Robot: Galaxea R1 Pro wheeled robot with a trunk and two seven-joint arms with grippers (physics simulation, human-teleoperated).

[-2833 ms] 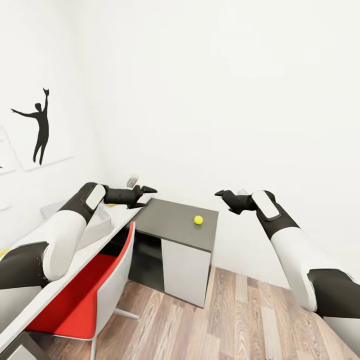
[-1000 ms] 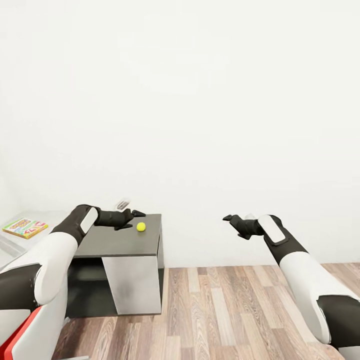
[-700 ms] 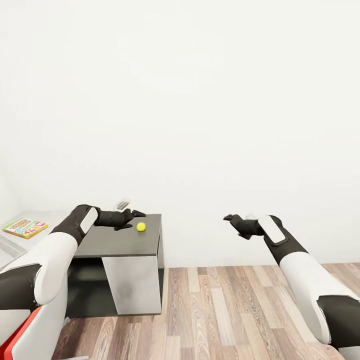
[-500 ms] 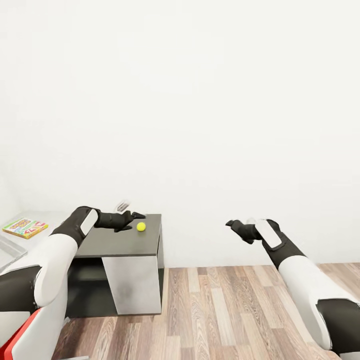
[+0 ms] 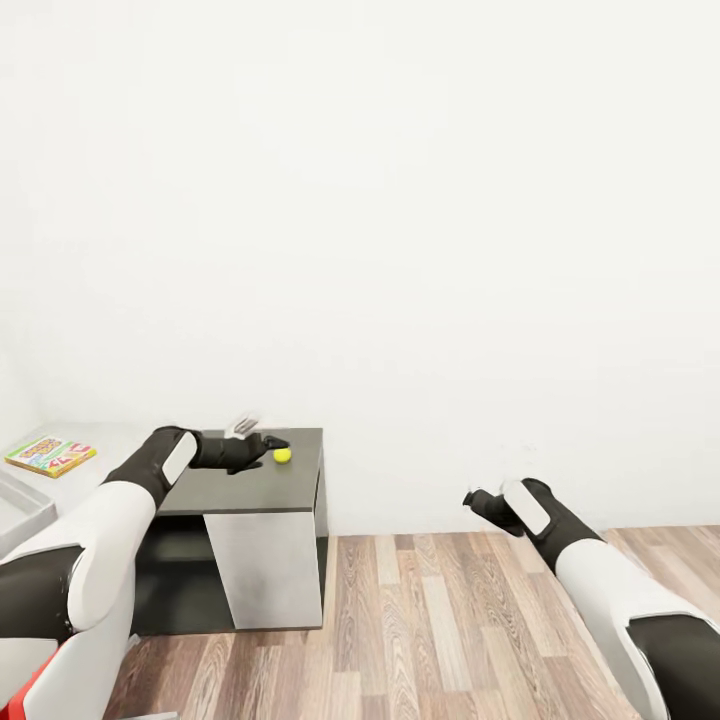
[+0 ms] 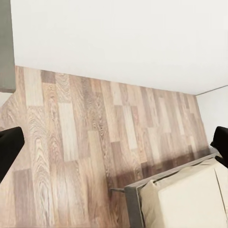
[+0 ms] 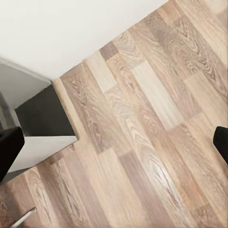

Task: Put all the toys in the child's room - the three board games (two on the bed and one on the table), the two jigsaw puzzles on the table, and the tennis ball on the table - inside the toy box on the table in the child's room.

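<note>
The only print in sight is on the board game (image 5: pixel 50 455), a flat orange-green box lying on the white part of the table (image 5: pixel 100 440) at about 9 o'clock in the head view; its lettering is too small to read. Just below it, at the frame edge, a grey sloping corner of the toy box (image 5: pixel 20 510) shows.

The tennis ball (image 5: pixel 283 455) sits on the dark grey end of the table, toward the wall side of that top, near 8 o'clock from the picture's centre. The left gripper (image 5: pixel 268 443) hovers just beside the ball, at the ball's 10 o'clock, not clamped on it. In the left wrist view its two dark fingertips (image 6: pixel 10 147) stand far apart at opposite edges with nothing between them.

The right gripper (image 5: pixel 474 497) hangs over the wooden floor (image 5: pixel 450 620) near 5 o'clock, well apart from the table. The right wrist view shows its fingertips (image 7: pixel 9 147) likewise spread wide and empty, above floor planks and the grey table end (image 7: pixel 42 116).

The left wrist view alone brings in the bed (image 6: pixel 190 199): a beige mattress corner in a dark grey frame, resting on the floor by the wall.
</note>
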